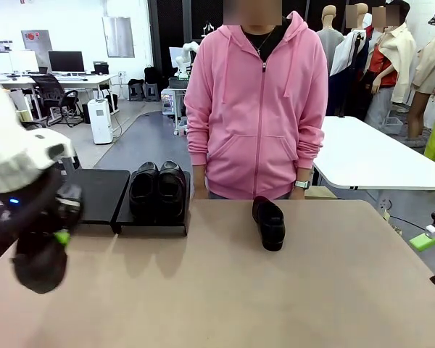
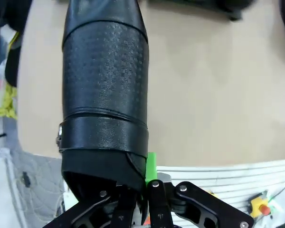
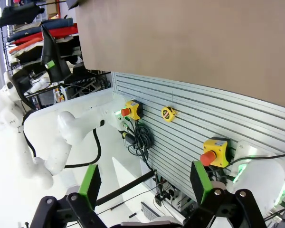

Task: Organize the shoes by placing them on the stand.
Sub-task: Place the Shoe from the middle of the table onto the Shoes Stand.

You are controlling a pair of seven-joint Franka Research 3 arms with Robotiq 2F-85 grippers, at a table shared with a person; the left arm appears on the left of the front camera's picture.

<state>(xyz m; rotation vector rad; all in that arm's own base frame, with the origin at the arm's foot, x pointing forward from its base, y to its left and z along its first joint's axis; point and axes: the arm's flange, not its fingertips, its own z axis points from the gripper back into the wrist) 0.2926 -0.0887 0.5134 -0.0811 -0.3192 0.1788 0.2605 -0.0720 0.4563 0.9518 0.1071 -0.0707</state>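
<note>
My left gripper (image 1: 56,235) is shut on the heel end of a black loafer (image 1: 38,264) and holds it above the table's near left corner. In the left wrist view that shoe (image 2: 104,90) runs away from the fingers (image 2: 151,164), its toe pointing across the table. The black stand (image 1: 94,192) sits at the far left. Its left panel is bare, and two shoes (image 1: 157,190) stand side by side on its right panel. Another loafer (image 1: 268,222) lies on the table in front of the person. My right gripper (image 3: 145,187) is open with nothing in it, raised near the table's right edge.
A person in a pink hoodie (image 1: 257,109) stands at the far edge, arms down. The brown tabletop (image 1: 275,297) is bare in the near part and on the right. The right wrist view looks at a slatted panel (image 3: 190,123) with emergency-stop buttons below the table.
</note>
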